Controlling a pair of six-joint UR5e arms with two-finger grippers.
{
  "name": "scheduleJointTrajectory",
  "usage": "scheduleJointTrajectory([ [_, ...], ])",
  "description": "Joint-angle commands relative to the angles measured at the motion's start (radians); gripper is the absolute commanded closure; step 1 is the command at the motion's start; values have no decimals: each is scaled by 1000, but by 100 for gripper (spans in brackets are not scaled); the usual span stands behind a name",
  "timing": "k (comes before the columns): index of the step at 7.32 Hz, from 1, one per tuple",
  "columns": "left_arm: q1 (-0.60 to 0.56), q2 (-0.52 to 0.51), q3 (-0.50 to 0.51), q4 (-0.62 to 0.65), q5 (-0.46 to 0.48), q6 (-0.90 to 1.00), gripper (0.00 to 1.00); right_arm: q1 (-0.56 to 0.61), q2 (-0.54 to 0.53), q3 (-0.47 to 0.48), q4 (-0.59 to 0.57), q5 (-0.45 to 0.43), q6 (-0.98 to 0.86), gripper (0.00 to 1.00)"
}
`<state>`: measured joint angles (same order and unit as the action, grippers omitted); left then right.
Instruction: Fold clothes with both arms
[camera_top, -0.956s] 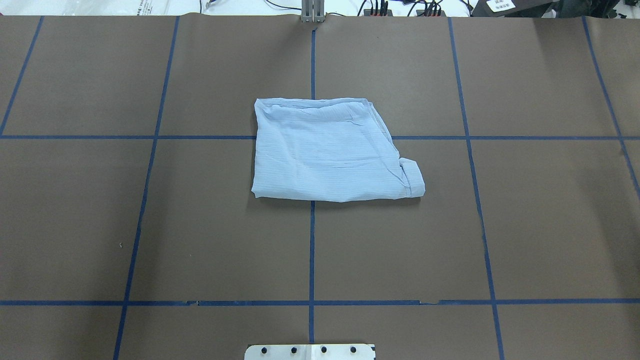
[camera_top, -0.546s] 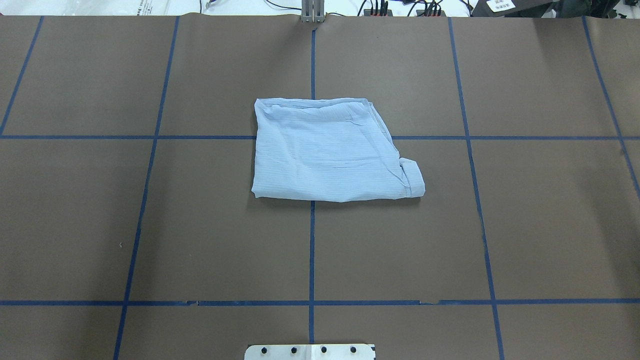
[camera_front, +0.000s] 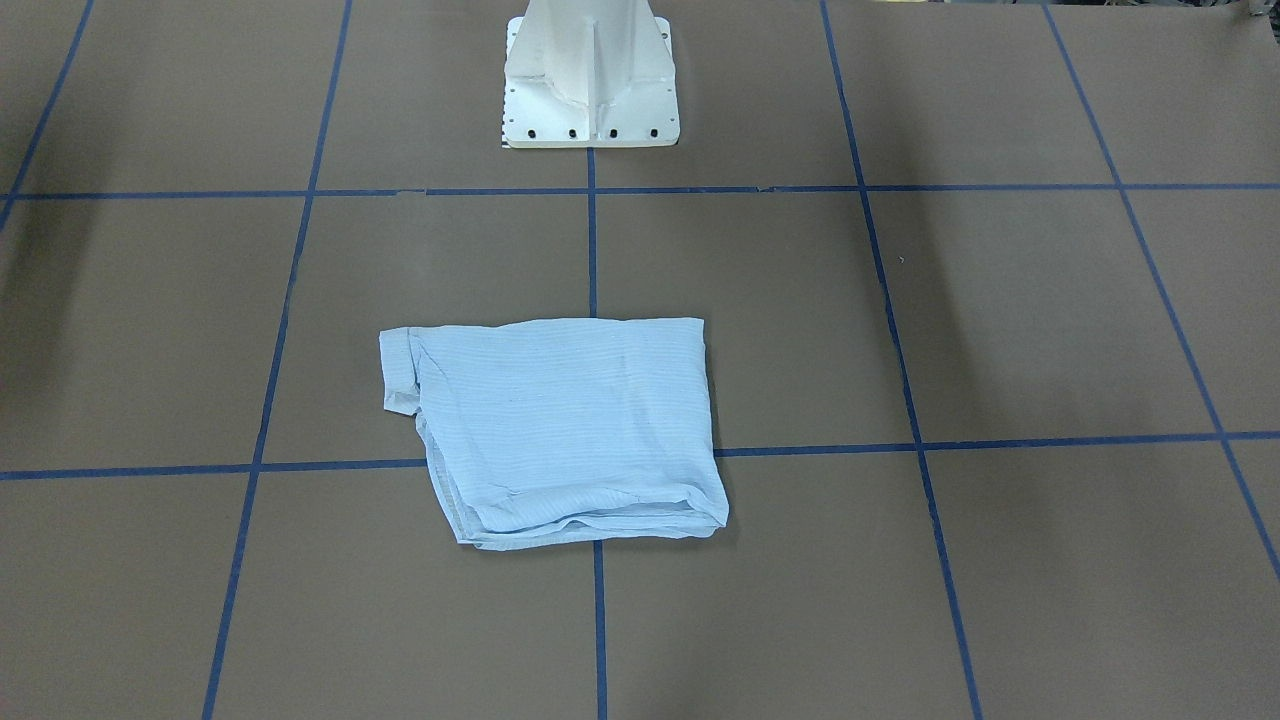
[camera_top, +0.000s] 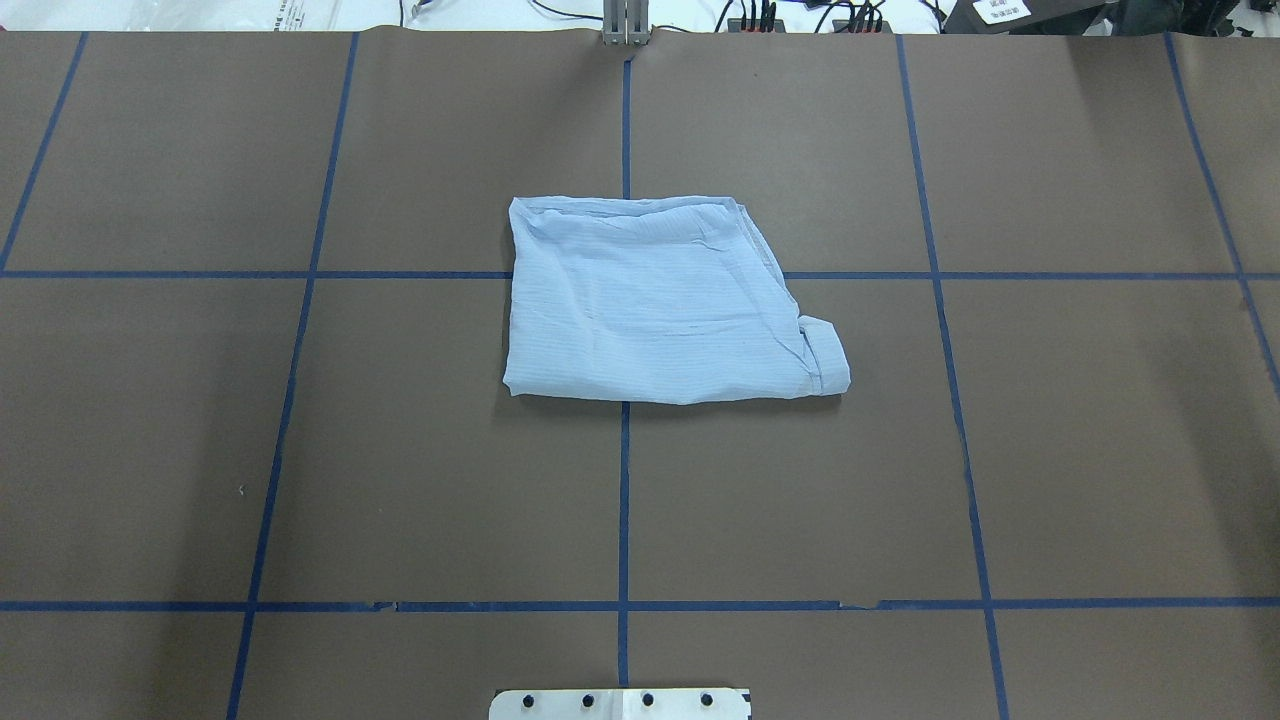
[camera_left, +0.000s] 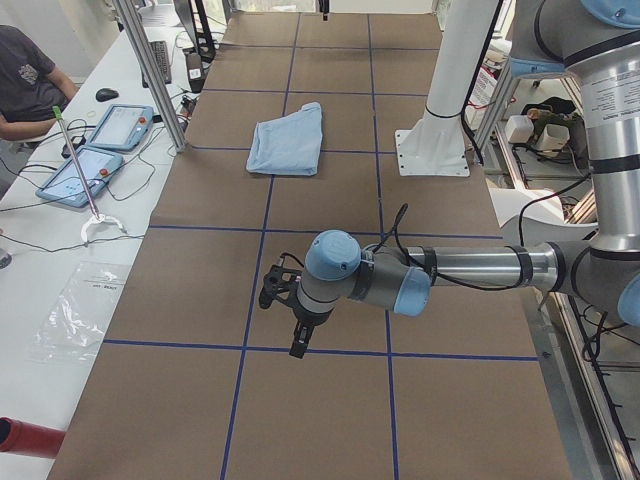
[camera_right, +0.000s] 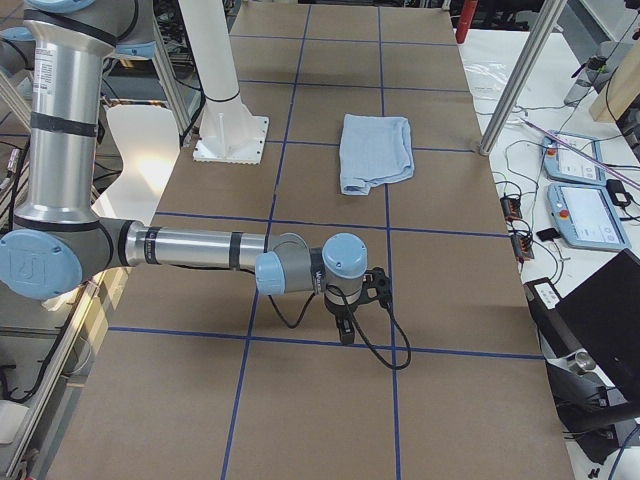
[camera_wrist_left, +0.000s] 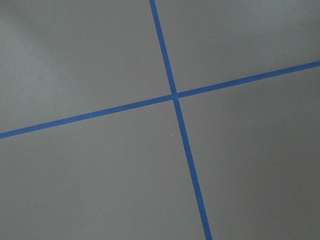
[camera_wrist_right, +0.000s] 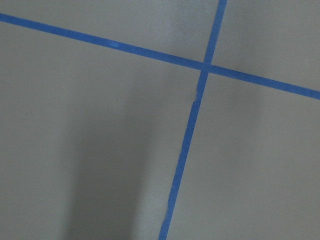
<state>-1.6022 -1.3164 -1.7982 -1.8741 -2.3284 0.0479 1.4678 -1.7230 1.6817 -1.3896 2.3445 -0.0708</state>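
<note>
Shirt (camera_top: 660, 305) first, the desk asks me: where is it, and which step is in hand?

Me: Near to far in the left side view: my left claw (camera_left: 297, 347) hangs high near a crossing of blue tape lines (camera_wrist_left: 175, 96) in the lower middle of the frame. The shirt lies far beyond it in the upper middle, flat on the counter (camera_top: 300, 480). The right side view matches that, with my right claw (camera_right: 346, 335) near, at centre frame, and the shirt well apart toward the top. Both wrist cameras show only bare counter and tape.

Desk: Claws spread or pressed together?

Me: I cannot tell. They show only in the side views, too small to read the jaws. Neither one touches the shirt.

Desk: So the step?

Me: I judge the folding done, or nearly so. In the overhead view the shirt is a compact layered packet at centre frame, with one small cuff-like flap (camera_top: 825, 355) poking out at its lower right corner. If I go on, the next move calls for bringing both claws back across the counter to the packet. One would pin it while the other tucks that flap, catching all the thin layers together so that the packet does not come apart.
</note>
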Motion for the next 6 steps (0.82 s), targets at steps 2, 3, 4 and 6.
scheduleJointTrajectory([
  [2, 16, -7, 25, 0, -2, 1, 0, 0, -1, 4, -3, 1, 2, 0],
  [3, 16, -12, 25, -2, -2, 1, 0, -1, -1, 6, -8, 4, 2, 0],
  [4, 18, -29, 25, 0, -2, 3, 0, -1, -3, 6, -9, 4, 3, 0],
  [6, 19, -35, 77, -17, -3, 12, 0, 0, -3, 4, -12, 9, 3, 0],
])
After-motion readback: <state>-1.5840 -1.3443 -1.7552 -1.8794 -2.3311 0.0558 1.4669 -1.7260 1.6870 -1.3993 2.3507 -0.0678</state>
